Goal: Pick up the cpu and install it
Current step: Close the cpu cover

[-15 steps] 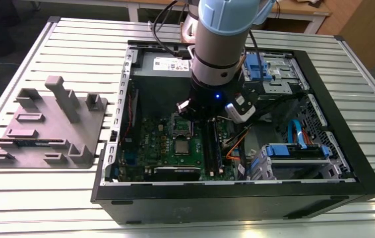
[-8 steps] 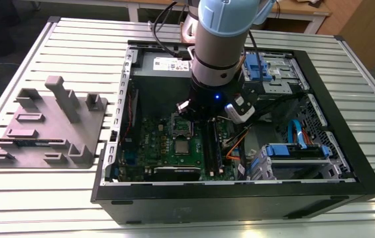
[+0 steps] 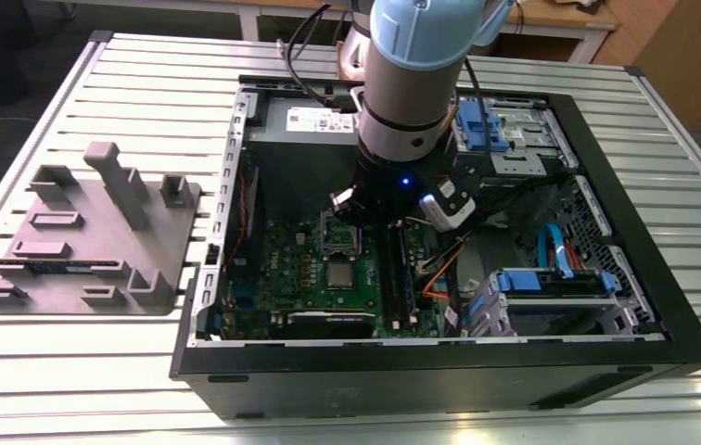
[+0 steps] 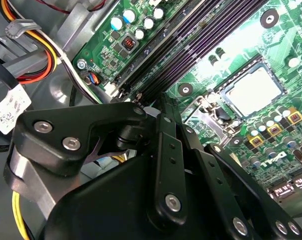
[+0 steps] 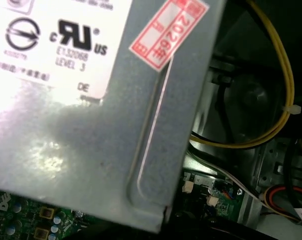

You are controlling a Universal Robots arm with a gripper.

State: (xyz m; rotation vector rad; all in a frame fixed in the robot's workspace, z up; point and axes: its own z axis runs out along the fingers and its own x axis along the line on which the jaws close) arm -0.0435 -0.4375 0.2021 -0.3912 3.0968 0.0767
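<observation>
The cpu (image 3: 342,275) is seen lying in its socket just below the exterior view's middle, so putting-in seems nearly done; the gripper (image 4: 163,100) near it is shut on nothing, and gentle moves are called for.

Bright even light; glare whitens the metal casing (image 5: 91,130) and motherboard (image 4: 241,50)

Exterior view: high, well back from the motherboard (image 3: 313,278), looking steeply down, whole case (image 3: 450,375) framed. Second wrist view: close above the motherboard (image 4: 231,45), oblique. First wrist view: hard against a grey metal box (image 5: 91,140) beside the motherboard (image 5: 21,220). Shared: cpu (image 3: 342,275) in the exterior view, cpu (image 4: 251,92) in the second wrist view.
</observation>
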